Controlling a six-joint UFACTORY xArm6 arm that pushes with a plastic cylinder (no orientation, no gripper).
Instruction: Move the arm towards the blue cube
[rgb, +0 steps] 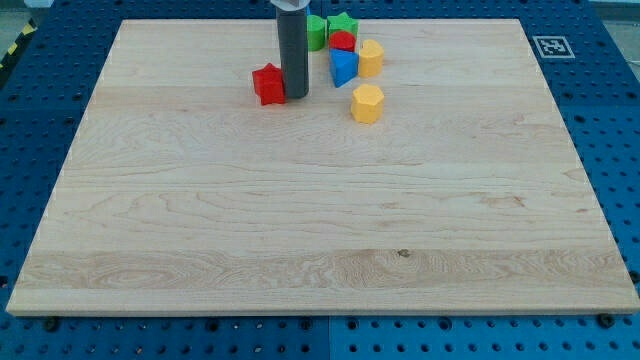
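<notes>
My tip (295, 96) rests on the board near the view's top, at the end of a dark rod coming down from the top edge. It sits right beside the red star-shaped block (268, 84), on that block's right side. The blue block (344, 68) lies a short way to the right of my tip, its shape looking more like a wedge than a cube. A red round block (342, 41) sits just above the blue one.
A green block (316, 30) and a green star-shaped block (343, 22) lie at the top edge. One yellow block (371, 57) touches the blue block's right; another yellow block (367, 103) lies below it. The wooden board (320, 250) has a marker tag (551, 46) beside its top right corner.
</notes>
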